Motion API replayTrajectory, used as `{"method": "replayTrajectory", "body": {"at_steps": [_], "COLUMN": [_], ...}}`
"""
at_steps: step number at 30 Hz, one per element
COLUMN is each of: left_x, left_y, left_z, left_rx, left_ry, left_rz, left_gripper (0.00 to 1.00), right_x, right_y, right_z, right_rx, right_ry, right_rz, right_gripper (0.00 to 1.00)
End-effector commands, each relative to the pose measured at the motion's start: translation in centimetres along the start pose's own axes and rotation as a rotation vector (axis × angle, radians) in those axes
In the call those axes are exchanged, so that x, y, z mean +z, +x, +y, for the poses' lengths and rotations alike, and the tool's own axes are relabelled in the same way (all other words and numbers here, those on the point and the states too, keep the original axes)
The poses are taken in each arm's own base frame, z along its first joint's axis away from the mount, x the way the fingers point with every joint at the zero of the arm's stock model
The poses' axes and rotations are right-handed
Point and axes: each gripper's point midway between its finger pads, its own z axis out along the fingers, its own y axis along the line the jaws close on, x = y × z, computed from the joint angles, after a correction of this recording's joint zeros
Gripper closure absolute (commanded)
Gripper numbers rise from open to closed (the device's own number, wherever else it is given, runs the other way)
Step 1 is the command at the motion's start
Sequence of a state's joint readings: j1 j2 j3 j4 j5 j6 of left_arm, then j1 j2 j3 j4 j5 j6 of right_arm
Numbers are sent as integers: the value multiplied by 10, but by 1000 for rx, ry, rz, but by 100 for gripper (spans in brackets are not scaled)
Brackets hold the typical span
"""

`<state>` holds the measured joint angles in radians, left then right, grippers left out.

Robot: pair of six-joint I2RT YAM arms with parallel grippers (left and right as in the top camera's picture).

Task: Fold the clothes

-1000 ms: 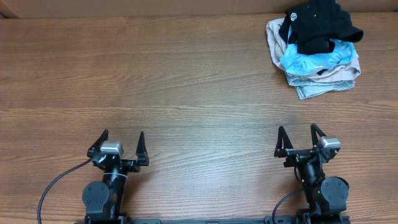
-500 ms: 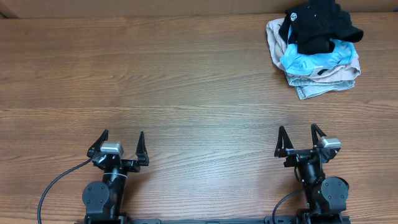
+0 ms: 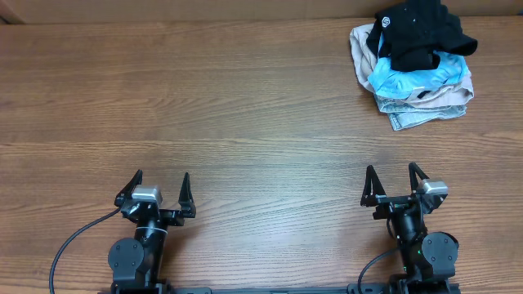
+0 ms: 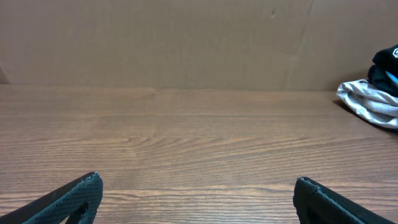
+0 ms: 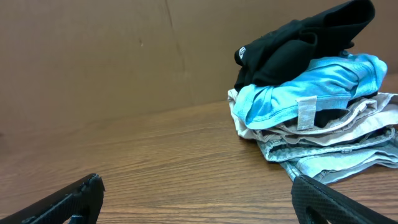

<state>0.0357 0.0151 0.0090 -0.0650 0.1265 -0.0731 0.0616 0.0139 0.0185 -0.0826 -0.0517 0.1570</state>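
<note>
Presently, my left claw (image 3: 161, 176) stands with its fingers spread wide and grips nothing. My right claw (image 3: 391, 170) is likewise spread and grips nothing. Both are held well above the wooden table (image 3: 245, 106).

Item inspected: the black garment (image 3: 417, 33). It lies crumpled on top of the stack (image 3: 364, 49) of clothes, resting directly on the light blue shirt (image 3: 413, 77), which in turn lies on the beige garments (image 3: 429, 104). From my right wrist view the black garment (image 5: 292, 43) crowns the stack, one end draping down the stack's left side, and a small round white logo (image 5: 240, 55) shows there. The blue shirt (image 5: 311, 90) and the beige layers (image 5: 336, 134) are seen beneath it.

Position relative to the stack: my right claw (image 5: 198, 183) is well apart from it, with bare wood between. My left claw (image 4: 198, 186) is farther off still, well to the stack's left; from there only an edge of the black garment (image 4: 387, 62) shows at the frame's border. Neither claw touches the stack.
</note>
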Motion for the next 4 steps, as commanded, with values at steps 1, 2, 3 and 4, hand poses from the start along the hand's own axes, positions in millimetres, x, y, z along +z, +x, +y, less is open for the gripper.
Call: {"method": "replayTrajectory", "body": {"at_steps": [1,2,3,4], "left_x": [0,0,0,0], "left_y": [0,0,0,0], "left_z": [4,4,4,4], "left_rx": [-10,-10,-10,-10], "left_ry": [-20,-20,-21,-21], "left_rz": [-6,-6,-6,-6], "left_gripper": [0,0,0,0], "right_x": [0,0,0,0], "right_y": [2,2,2,2], "right_z": [1,1,1,1], "right_rx": [-2,-2,-2,-2], "right_ry": [-4,-4,-4,-4], "right_rz": [-4,-4,-4,-4], "right_gripper": [0,0,0,0]}}
